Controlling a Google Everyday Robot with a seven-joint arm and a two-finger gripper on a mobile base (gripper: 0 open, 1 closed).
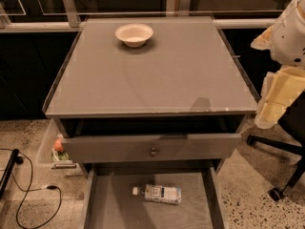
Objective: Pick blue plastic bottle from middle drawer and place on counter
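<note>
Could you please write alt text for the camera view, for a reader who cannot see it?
A blue plastic bottle lies on its side in the open middle drawer, cap pointing left. The grey counter above carries a white bowl near its back edge. The gripper hangs at the right edge, beside the counter, away from the bottle.

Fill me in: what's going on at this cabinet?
The robot is meant to move the blue plastic bottle up to the counter, but the pick has not started. The bottle lies on its side on the floor of the pulled-out middle drawer, cap pointing left. The end effector hangs off the counter's right edge, well away from the bottle. A white bowl sits near the back of the counter.
</note>
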